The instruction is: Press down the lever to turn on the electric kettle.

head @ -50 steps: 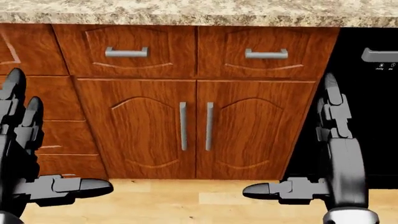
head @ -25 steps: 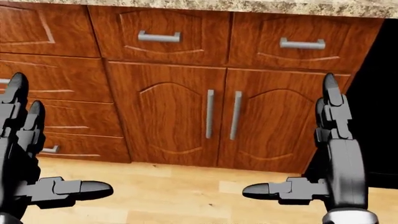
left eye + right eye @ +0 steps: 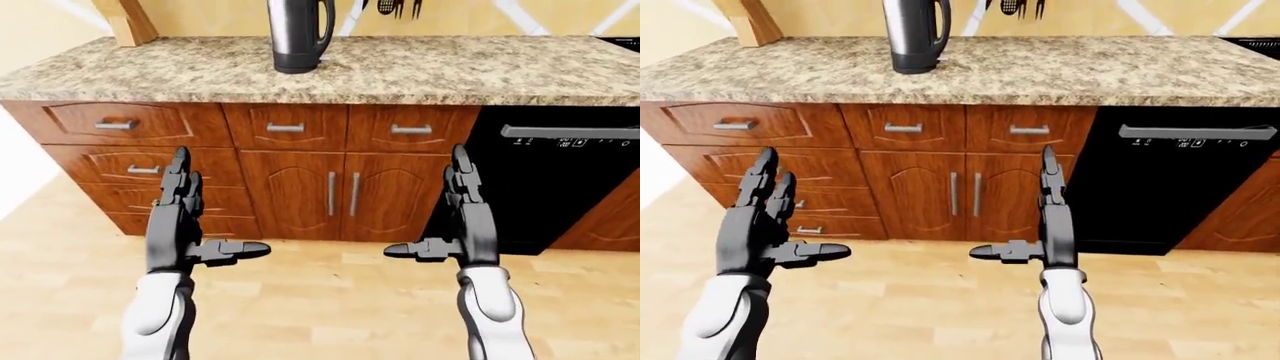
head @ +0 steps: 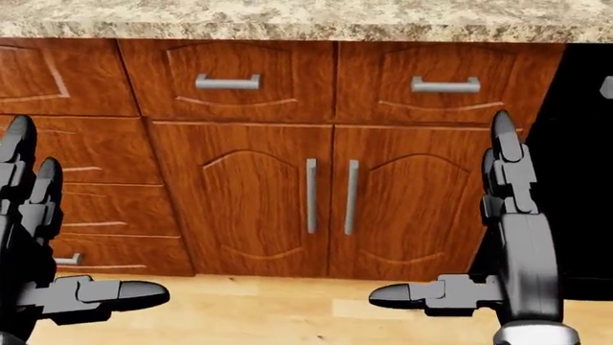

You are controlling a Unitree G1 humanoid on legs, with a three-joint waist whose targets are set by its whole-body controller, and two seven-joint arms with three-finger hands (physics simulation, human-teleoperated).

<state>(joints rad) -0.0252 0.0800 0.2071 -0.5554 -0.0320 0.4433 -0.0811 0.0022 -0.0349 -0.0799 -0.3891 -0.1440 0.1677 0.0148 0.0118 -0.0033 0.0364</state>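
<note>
Left-eye view is showing the electric kettle (image 3: 298,34) standing upright on the granite counter (image 3: 420,71), which is serving as the landmark here. The kettle is sitting toward the left half of the counter, its top cut off by the frame's upper edge, with its handle facing right; its lever is too small to make out. A wooden block (image 3: 126,20) is leaning near the counter's far left corner, and dark utensils (image 3: 395,7) are hanging on the wall above the counter, just right of the kettle.

Below the counter's edge, a pair of wooden drawers (image 3: 350,127) is sitting over double cabinet doors (image 3: 340,195) with vertical metal handles. To the left of those doors, under the counter, a stack of drawers (image 3: 135,169) is running down toward the wooden floor (image 3: 330,307). Under the counter's right end, a black dishwasher (image 3: 560,180) is showing its long handle.

Both hands are hovering well below the counter, level with the cabinet doors and touching nothing. The left hand (image 3: 180,225) is holding its fingers straight up with the thumb sticking out to the right, spread wide. The right hand (image 3: 462,225) is mirroring it, fingers upright, thumb pointing left, equally spread. The kettle is sitting well apart from both hands.
</note>
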